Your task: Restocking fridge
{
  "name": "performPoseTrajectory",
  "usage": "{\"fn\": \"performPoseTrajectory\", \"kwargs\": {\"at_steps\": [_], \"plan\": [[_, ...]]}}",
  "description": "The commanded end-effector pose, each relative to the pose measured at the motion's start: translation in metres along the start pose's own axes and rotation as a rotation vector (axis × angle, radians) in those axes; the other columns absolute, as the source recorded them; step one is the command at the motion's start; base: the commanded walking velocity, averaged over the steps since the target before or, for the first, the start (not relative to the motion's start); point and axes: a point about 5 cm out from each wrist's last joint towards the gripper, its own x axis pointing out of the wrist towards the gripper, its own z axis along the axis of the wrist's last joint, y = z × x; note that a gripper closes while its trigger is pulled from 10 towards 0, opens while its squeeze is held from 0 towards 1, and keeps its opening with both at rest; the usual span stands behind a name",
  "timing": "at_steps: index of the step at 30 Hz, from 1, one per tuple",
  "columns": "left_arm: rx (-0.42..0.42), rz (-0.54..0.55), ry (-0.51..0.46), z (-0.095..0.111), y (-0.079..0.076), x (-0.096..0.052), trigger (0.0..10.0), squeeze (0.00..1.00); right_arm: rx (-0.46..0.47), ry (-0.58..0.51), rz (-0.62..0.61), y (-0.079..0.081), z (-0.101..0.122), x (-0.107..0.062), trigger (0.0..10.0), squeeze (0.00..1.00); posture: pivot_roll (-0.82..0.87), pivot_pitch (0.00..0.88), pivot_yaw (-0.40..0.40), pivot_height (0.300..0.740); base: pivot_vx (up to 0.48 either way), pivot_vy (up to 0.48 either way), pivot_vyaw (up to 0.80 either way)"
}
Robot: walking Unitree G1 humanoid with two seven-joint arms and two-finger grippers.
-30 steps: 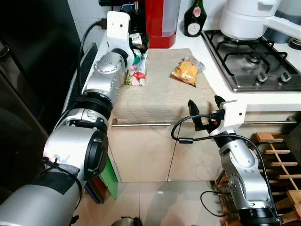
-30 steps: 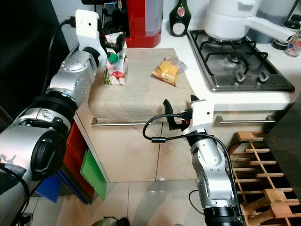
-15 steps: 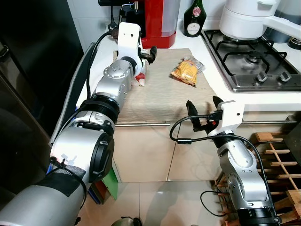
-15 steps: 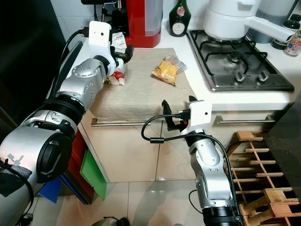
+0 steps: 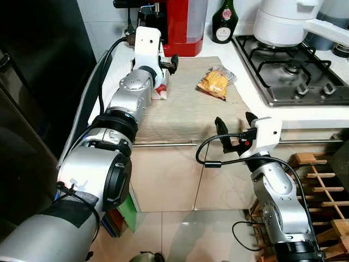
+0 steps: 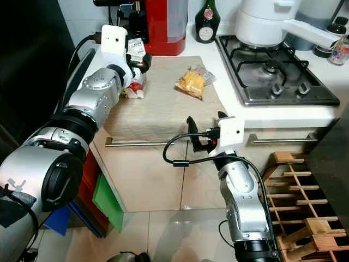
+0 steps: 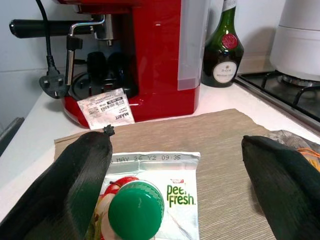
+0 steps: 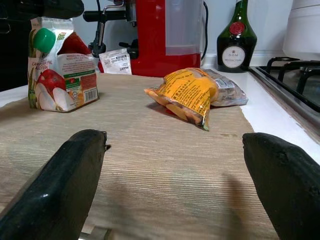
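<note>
A: Near stuff first. Right gripper (image 5: 236,131) lower centre of the head view, fingers spread wide, holding nothing, hovering at the counter's front edge over the drawer handle.

B: And further back?

A: Woven beige mat (image 5: 191,103) on the white counter, ribbed fabric look. Back right of it: yellow snack bag (image 5: 214,82), crinkly glossy plastic, lying flat beside a clear wrapped pack. Upper left of the mat: juice carton (image 8: 61,70), upright, printed cardboard with red fruit and a round green screw cap.

B: Left gripper?

A: Left gripper (image 7: 175,185) is right above the carton, fingers spread wide either side of the cap, not closed on it. Can't tell if one finger touches.

B: Behind that?

A: Red glossy coffee machine (image 5: 185,24), dark green glass bottle (image 5: 225,22), steel gas hob (image 5: 292,68) upper right.

B: Progress?

A: Early, I'd say. Nothing picked up, both items on the mat. Carton grasp looks about to happen; closing, lifting, carrying to the fridge and the snack bag all remain.
</note>
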Motion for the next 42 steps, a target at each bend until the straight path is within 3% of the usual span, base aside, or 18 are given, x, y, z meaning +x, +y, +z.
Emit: {"fn": "performPoseTrajectory", "kwargs": {"at_steps": [1, 9, 21, 27, 34, 35, 36, 42], "plan": [[-0.028, 0.01, 0.091, -0.019, 0.002, -0.002, 10.0, 0.0, -0.004, 0.006, 0.0, 0.002, 0.001, -0.001, 10.0, 0.0, -0.22, 0.0, 0.068, 0.74, 0.0, 0.0, 0.0], [-0.066, -0.012, 0.154, -0.034, -0.005, -0.004, 10.0, 0.0, -0.002, 0.012, 0.002, 0.002, -0.001, -0.002, 10.0, 0.0, -0.22, 0.0, 0.068, 0.74, 0.0, 0.0, 0.0], [-0.021, 0.003, 0.209, -0.051, -0.006, -0.008, 10.0, 0.0, -0.001, 0.018, 0.007, 0.002, -0.001, -0.001, 10.0, 0.0, -0.22, 0.0, 0.065, 0.74, 0.0, 0.0, 0.0], [-0.085, 0.001, 0.32, -0.08, -0.01, -0.016, 10.0, 0.0, -0.002, 0.02, 0.01, 0.003, -0.002, 0.0, 10.0, 0.0, -0.22, 0.0, 0.064, 0.74, 0.0, 0.0, 0.0], [-0.078, 0.012, 0.321, -0.082, -0.007, -0.017, 10.0, 0.0, -0.004, 0.023, 0.009, 0.002, -0.002, -0.001, 10.0, 0.0, -0.22, 0.0, 0.061, 0.74, 0.0, 0.0, 0.0], [-0.081, 0.014, 0.323, -0.083, -0.006, -0.017, 8.8, 0.0, -0.004, 0.024, 0.008, 0.002, -0.002, -0.001, 10.0, 0.0, -0.22, 0.0, 0.063, 0.74, 0.0, 0.0, 0.0], [-0.082, 0.014, 0.323, -0.084, -0.005, -0.017, 0.0, 0.0, -0.004, 0.024, 0.007, 0.002, -0.002, -0.001, 10.0, 0.0, -0.22, 0.0, 0.063, 0.74, 0.0, 0.0, 0.0], [-0.079, 0.015, 0.325, -0.086, -0.004, -0.018, 0.0, 0.0, -0.004, 0.026, 0.007, 0.002, -0.003, -0.001, 10.0, 0.0, -0.22, 0.0, 0.062, 0.74, 0.0, 0.0, 0.0]]}}
